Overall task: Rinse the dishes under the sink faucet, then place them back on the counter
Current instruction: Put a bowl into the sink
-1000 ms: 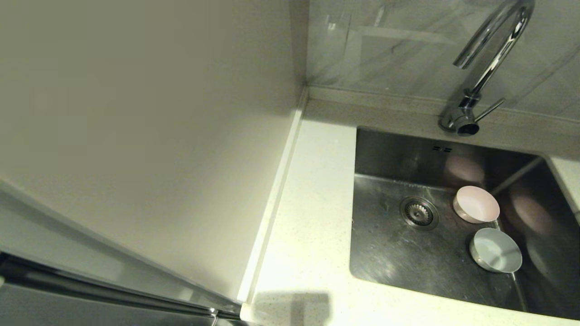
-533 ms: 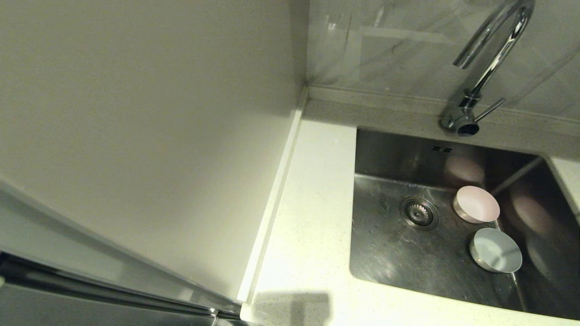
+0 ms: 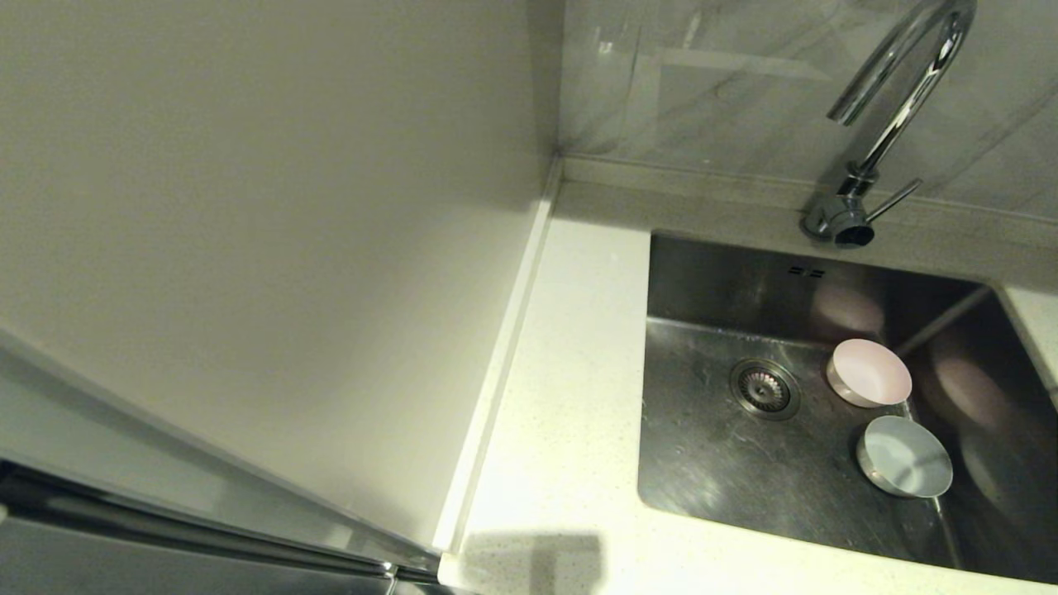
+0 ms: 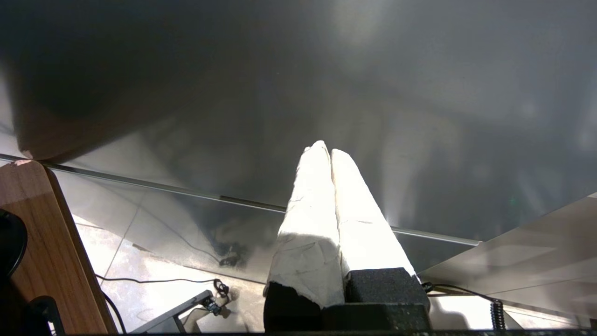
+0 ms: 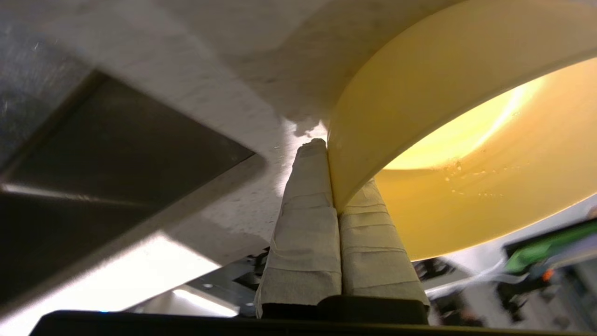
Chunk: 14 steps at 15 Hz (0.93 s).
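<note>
Yellow bowl [image 5: 466,154]: prob. light, rigid, droplets inside so slippery; thin rim is the place to pinch. Matte, shallow, round. Right gripper [image 5: 332,163] is clamped on its rim, one finger inside, one outside, beside the counter [image 5: 233,112] edge by the sink [image 3: 711,463]. Pink bowl [image 3: 869,373] & grey-blue bowl [image 3: 904,456] sit in the basin. Left gripper [image 4: 330,154] is parked, closed, empty.

A white, finely speckled stone-like worktop [image 3: 570,397] surrounds a rectangular brushed stainless-steel sink [image 3: 702,463] set into it. On the sink floor, a small round pale pink bowl [image 3: 869,373] sits just beside the round metal drain strainer [image 3: 764,388]. A small round grey-blue bowl [image 3: 903,456] sits near the pink bowl, farther from the strainer.
</note>
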Available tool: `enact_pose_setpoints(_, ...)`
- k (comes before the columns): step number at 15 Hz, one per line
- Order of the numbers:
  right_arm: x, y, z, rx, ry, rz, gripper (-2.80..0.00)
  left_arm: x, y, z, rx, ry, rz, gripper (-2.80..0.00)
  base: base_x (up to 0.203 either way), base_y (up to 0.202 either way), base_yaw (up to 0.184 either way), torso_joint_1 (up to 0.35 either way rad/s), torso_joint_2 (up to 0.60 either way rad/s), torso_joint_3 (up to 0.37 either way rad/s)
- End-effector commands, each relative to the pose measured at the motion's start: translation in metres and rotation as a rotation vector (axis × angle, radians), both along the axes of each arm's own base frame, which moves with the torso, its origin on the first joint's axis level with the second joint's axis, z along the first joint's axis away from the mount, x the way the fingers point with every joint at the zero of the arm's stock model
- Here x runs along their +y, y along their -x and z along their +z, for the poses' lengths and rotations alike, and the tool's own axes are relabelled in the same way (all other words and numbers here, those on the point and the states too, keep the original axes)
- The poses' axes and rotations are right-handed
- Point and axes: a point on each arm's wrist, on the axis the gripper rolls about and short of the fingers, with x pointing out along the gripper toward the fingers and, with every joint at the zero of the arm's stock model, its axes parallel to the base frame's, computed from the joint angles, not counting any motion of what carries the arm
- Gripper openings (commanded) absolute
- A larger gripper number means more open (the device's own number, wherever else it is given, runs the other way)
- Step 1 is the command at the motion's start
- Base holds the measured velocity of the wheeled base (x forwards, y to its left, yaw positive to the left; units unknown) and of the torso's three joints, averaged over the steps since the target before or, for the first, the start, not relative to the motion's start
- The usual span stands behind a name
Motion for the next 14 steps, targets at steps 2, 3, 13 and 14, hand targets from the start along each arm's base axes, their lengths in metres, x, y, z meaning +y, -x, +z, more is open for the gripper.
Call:
enact_pose_setpoints(2,0.017,-0.007,0.019,-0.061,0.032,0.092,-2.8,0.0,0.0,-0.001,0.003,0.001,0.0,-2.8,0.0,0.0,0.0,0.0,0.0,0.0)
enact_pose_setpoints(3,0.025,-0.01,0.026,-0.077,0.044,0.115,-2.8,0.0,0.0,-0.001,0.003,0.001,0.0,-2.8,0.0,0.0,0.0,0.0,0.0,0.0)
enact_pose_setpoints(13,0.183,-0.056,0.076,-0.213,0.116,0.658,-2.8,0.0,0.0,-0.001,0.003,0.001,0.0,-2.8,0.0,0.0,0.0,0.0,0.0,0.0)
enact_pose_setpoints(14,0.197,-0.062,0.075,-0.224,0.139,0.702,-2.8,0.0,0.0,-0.001,0.003,0.001,0.0,-2.8,0.0,0.0,0.0,0.0,0.0,0.0)
